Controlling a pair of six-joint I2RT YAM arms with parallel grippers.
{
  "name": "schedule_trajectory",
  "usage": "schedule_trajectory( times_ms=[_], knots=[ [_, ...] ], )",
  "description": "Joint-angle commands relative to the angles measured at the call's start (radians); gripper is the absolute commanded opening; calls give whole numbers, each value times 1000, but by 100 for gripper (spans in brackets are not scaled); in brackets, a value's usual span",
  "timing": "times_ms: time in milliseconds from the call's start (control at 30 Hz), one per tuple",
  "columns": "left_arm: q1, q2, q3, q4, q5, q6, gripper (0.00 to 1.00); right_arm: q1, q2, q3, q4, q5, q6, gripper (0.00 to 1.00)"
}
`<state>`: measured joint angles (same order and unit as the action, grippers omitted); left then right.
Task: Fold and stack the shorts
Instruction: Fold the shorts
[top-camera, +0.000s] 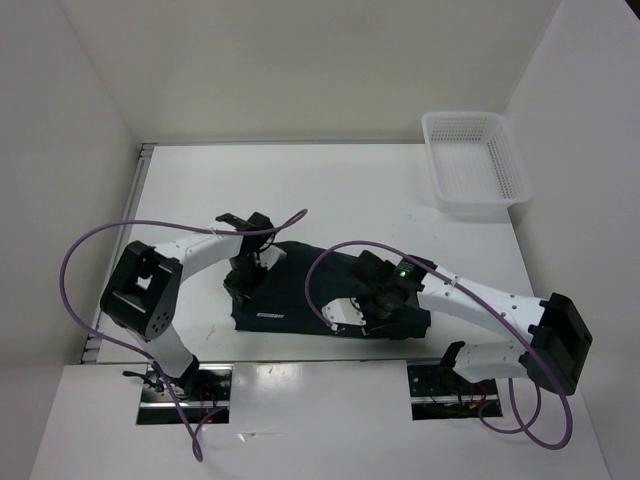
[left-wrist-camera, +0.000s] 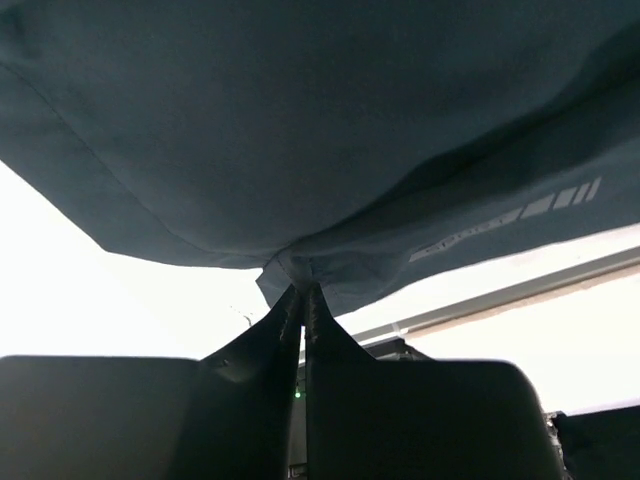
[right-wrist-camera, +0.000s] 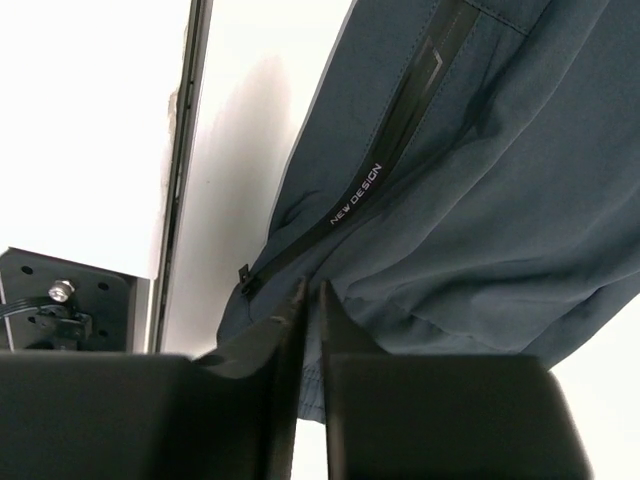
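Observation:
The dark shorts (top-camera: 300, 290) lie spread flat on the white table between my two arms. A small pale mark (top-camera: 268, 316) shows near their front edge. My left gripper (top-camera: 243, 280) is at the cloth's left edge. In the left wrist view it (left-wrist-camera: 303, 288) is shut on a pinched fold of the shorts (left-wrist-camera: 300, 130), which bunch at the fingertips. My right gripper (top-camera: 385, 312) is over the right part of the shorts. In the right wrist view its jaws (right-wrist-camera: 310, 290) stand nearly together, with cloth of the shorts (right-wrist-camera: 480, 200) in the narrow gap, beside a zip lettered NEW DESIGN (right-wrist-camera: 355, 205).
A white plastic mesh basket (top-camera: 473, 160) stands at the back right corner of the table. White walls close in the left, back and right sides. Purple cables (top-camera: 90, 250) loop off both arms. The table's metal edge strip (right-wrist-camera: 185, 150) runs near the right gripper.

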<state>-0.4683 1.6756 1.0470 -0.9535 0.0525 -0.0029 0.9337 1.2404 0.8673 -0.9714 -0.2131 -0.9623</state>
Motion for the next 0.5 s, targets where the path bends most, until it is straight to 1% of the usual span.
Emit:
schedule_trajectory(
  times_ms=[0, 33, 67, 100, 133, 233, 300, 400, 433, 467],
  knots=[
    [-4, -57, 24, -48, 17, 3, 4, 7, -10, -5, 26, 1, -3, 10],
    [-13, -86, 24, -60, 3, 3, 4, 7, -10, -5, 26, 1, -3, 2],
    [-13, -155, 12, -73, -37, 3, 4, 7, -10, -5, 13, 1, -13, 0],
    [-38, -195, -7, -73, -60, 3, 4, 7, -10, -5, 13, -8, -22, 0],
    [-47, -267, -57, -73, -81, 3, 4, 7, -10, -5, -1, -8, -23, 0],
    [-95, -361, -137, -82, -129, 3, 4, 7, 1, -5, -1, -28, -61, 0],
    [-134, -370, -194, -82, -140, 3, 6, 7, 1, -5, -10, -37, -72, 0],
    [-150, -359, -205, -68, -163, 3, 8, 16, 1, 5, -22, -37, -72, 0],
    [-162, -359, -215, -68, -174, 3, 10, 16, 1, 18, -23, -37, -72, 0],
    [-180, -359, -216, -68, -186, 3, 15, 16, -12, 18, -50, -48, -72, 1]
  ],
)
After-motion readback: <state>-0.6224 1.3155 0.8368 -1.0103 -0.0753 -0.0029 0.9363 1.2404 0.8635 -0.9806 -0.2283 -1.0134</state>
